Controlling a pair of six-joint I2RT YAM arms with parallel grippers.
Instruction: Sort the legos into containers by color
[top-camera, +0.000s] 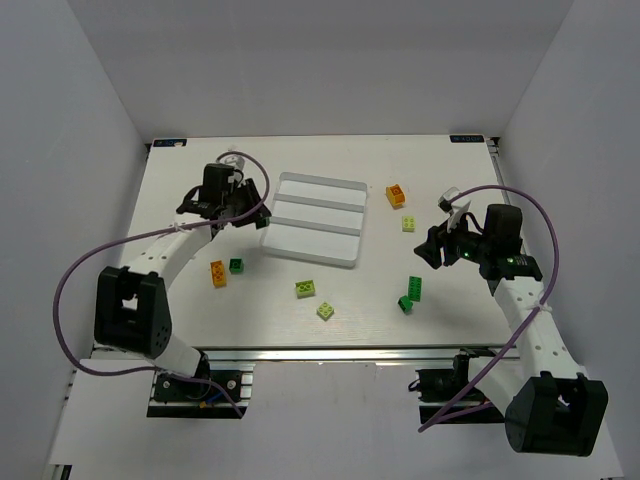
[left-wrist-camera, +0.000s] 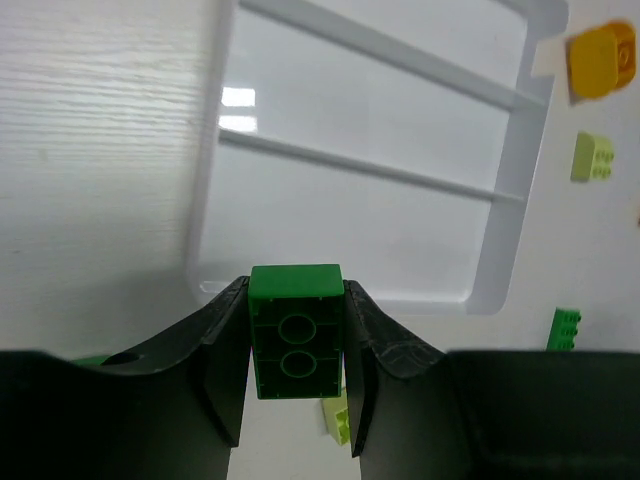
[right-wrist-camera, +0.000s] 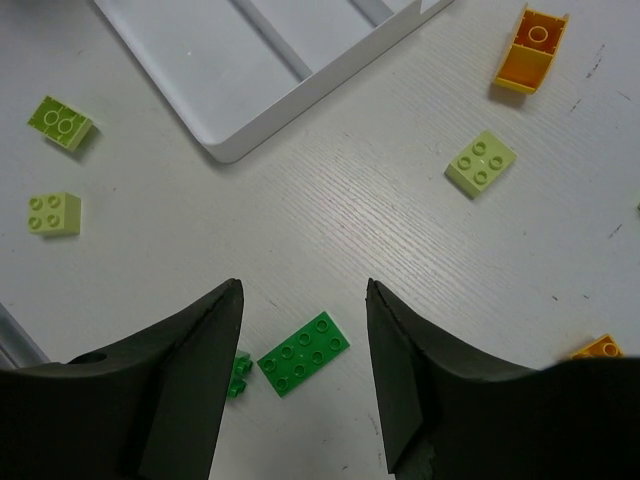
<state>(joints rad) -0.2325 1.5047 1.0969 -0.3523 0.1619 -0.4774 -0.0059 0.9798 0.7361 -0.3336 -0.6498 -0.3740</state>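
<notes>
The white tray (top-camera: 353, 187) with three long compartments lies mid-table; no bricks show in it. My left gripper (top-camera: 250, 212) hovers at the tray's left end, shut on a dark green brick (left-wrist-camera: 295, 330), with the tray (left-wrist-camera: 508, 200) just ahead. My right gripper (top-camera: 433, 250) is open and empty above the table right of the tray; a flat green plate (right-wrist-camera: 303, 354) and a small green brick (right-wrist-camera: 238, 374) lie below its jaws (right-wrist-camera: 303, 290). Loose bricks lie around: orange (top-camera: 397, 195), pale green (top-camera: 409, 223), green (top-camera: 415, 288), yellow-green (top-camera: 306, 289), orange (top-camera: 217, 273), dark green (top-camera: 236, 265).
The right wrist view also shows a second orange brick (right-wrist-camera: 598, 348) at the right edge and two yellow-green bricks (right-wrist-camera: 60, 122) to the left. White walls enclose the table on three sides. Purple cables loop beside both arms.
</notes>
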